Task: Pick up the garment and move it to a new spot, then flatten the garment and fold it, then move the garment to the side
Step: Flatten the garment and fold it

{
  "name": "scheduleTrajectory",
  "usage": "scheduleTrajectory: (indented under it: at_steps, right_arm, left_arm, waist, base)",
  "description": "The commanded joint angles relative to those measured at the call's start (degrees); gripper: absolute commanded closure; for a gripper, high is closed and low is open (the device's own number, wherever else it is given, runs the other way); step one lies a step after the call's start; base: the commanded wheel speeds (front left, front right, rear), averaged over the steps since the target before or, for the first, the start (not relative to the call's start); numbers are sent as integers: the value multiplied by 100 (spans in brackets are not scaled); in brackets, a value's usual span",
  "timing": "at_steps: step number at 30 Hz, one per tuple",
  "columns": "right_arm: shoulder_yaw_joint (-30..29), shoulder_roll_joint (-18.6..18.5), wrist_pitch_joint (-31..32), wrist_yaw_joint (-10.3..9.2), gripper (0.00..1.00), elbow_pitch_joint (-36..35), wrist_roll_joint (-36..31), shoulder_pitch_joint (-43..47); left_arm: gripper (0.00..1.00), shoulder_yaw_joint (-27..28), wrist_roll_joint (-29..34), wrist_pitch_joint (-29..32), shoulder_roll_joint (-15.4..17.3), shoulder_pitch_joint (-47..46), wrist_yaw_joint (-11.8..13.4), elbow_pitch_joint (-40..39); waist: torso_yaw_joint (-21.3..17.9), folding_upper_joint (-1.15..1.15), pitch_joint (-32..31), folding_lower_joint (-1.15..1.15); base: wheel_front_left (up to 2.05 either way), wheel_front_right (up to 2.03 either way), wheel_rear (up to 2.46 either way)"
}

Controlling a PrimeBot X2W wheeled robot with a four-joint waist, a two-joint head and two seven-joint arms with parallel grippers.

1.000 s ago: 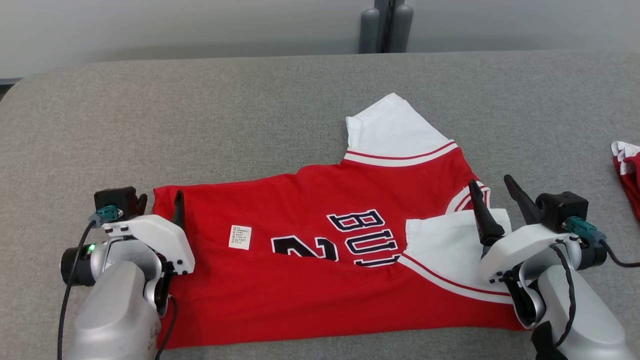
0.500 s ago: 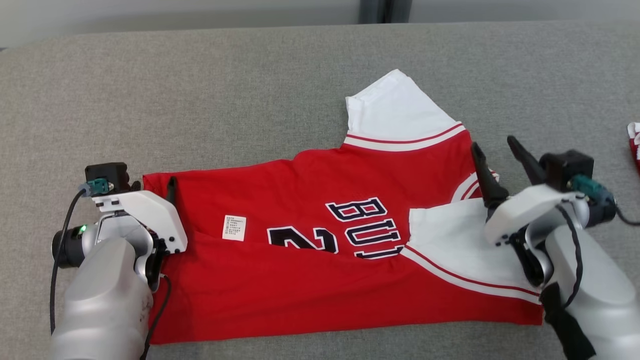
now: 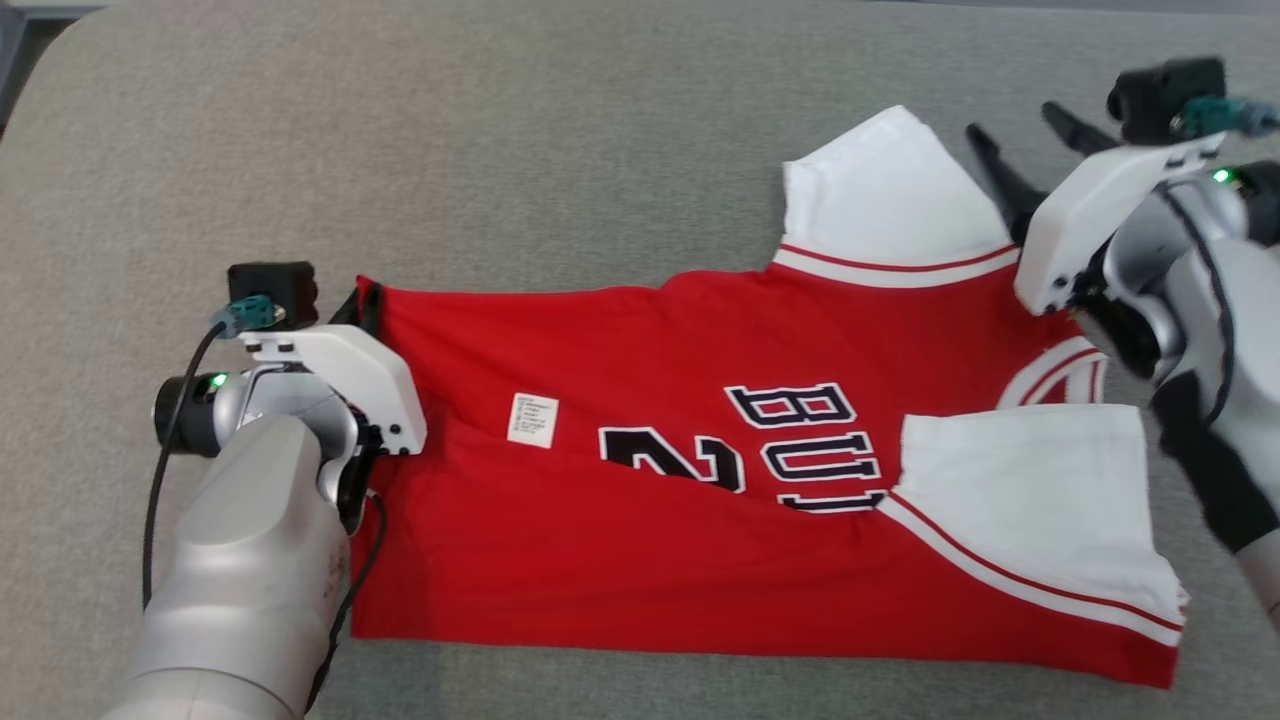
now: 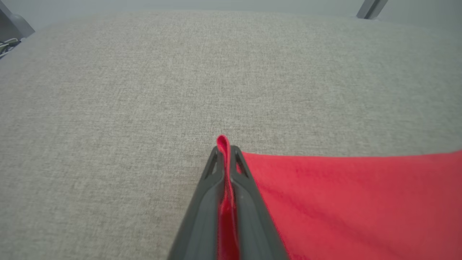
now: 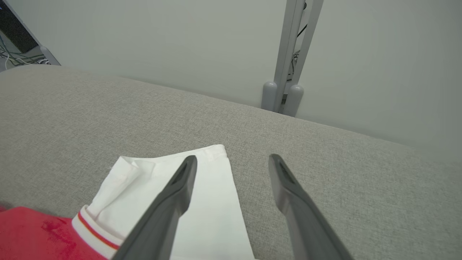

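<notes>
One red jersey (image 3: 640,500), white-sleeved, spread flat on the grey counter (image 3: 500,150). Its far-left corner: pinched in the left tool (image 4: 225,150), fingers closed on the fabric. Beyond, right tool (image 3: 1012,120): wide apart, empty, beside the far sleeve (image 3: 880,190).

You get bright, even light from above in all views. Shadows on the table (image 3: 600,150) are pale, close beside the left forearm (image 3: 245,560). The right forearm (image 3: 1200,330) looks slightly blurred. Wrist views curve at the edges; the near fingers (image 4: 202,216) are soft.
</notes>
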Motion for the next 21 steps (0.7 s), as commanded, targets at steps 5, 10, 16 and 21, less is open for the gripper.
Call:
scheduleTrajectory:
  at_steps: [5,10,16,21]
  right_arm:
    - [220,-286,607,-2,0,407,347,-585]
    - [462,-421,1034,-2,0,736,525,-934]
    - [586,-502,1249,-2,0,1216,558,-1300]
    - [791,-399,1386,-1,0,1441,620,-1379]
  left_arm:
    - [100,-285,-68,-198,-63,-234,-106,-77]
    - [100,-854,-556,-222,-72,-215,-197,-380]
    - [100,-1652,-1239,-205,-74,-200,34,-880]
    - [100,-2196,-1706,-260,-81,-243,282,-1133]
  waist:
    - [532,0,281,0]
    - [801,0,482,0]
    - [1039,0,758,0]
    - [1137,0,906,0]
  base:
    - [0,0,0]
    - [0,0,0]
    - [0,0,0]
    - [0,0,0]
